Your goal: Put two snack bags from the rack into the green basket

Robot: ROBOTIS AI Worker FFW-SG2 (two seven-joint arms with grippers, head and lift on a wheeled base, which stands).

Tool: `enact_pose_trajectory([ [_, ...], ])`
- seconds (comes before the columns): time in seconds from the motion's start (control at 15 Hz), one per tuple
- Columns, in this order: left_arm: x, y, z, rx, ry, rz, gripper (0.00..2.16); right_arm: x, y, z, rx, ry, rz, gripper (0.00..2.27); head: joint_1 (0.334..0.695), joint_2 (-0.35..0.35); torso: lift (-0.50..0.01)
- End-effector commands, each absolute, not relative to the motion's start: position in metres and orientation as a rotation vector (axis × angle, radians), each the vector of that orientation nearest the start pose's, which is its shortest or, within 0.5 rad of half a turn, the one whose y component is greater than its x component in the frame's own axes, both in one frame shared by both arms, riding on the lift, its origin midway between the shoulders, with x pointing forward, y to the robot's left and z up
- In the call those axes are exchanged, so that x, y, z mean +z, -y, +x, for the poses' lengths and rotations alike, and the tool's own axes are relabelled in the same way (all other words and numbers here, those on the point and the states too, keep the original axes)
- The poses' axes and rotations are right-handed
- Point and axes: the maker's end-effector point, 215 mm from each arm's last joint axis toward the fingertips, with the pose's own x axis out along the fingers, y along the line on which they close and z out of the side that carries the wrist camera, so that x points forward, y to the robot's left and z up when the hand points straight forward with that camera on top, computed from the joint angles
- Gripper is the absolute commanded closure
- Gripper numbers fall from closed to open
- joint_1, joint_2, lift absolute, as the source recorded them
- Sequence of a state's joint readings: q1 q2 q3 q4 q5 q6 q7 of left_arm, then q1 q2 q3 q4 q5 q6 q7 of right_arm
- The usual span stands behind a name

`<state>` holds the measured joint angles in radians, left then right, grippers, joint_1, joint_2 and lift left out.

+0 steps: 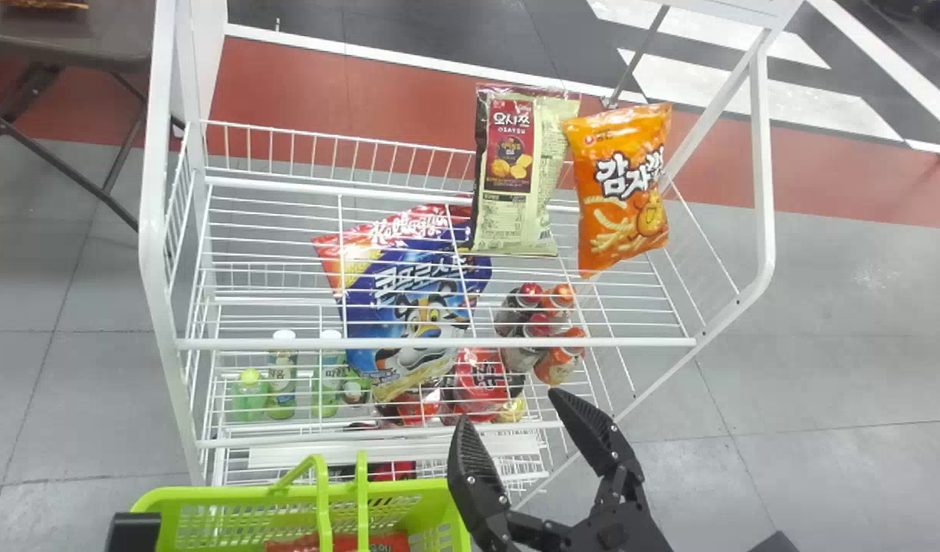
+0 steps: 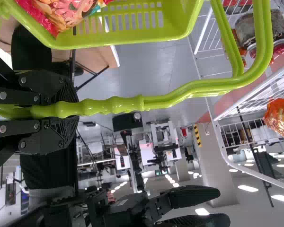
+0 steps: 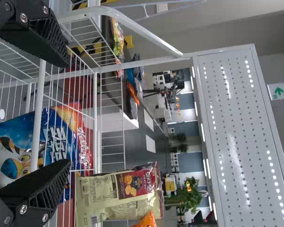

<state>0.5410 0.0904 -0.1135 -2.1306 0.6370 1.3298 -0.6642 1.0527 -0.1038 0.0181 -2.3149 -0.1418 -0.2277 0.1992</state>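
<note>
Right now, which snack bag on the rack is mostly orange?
The rightmost bag in the head view; its neighbour is cream and maroon, the tiger bag mostly blue.

A packet [image 1: 389, 543] lies in the basket [image 1: 209, 495] before the rack [image 1: 152, 230], whose shelves [image 1: 248, 344] bear snack bags [image 1: 513, 192] above bottles [image 1: 282, 387].
</note>
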Motion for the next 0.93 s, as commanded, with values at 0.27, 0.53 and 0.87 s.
enact_pose_trajectory([
  [0.27, -0.4399, 0.0434, 0.1562, -1.064, -1.149, -0.873, 2.14, -0.3177, 0.1793, 0.2846, 0.267, -0.072, 0.102, 0.1, 0.695, -0.35, -0.007],
  [0.53, -0.4366, 0.0413, 0.1518, -1.052, -1.151, -0.876, 2.14, -0.312, 0.1777, 0.285, 0.274, -0.052, 0.105, 0.1, 0.695, -0.35, -0.007],
  [0.87, -0.4349, 0.041, 0.1494, -1.052, -1.154, -0.879, 2.14, -0.3098, 0.1788, 0.2829, 0.275, -0.041, 0.108, 0.11, 0.695, -0.35, -0.007],
])
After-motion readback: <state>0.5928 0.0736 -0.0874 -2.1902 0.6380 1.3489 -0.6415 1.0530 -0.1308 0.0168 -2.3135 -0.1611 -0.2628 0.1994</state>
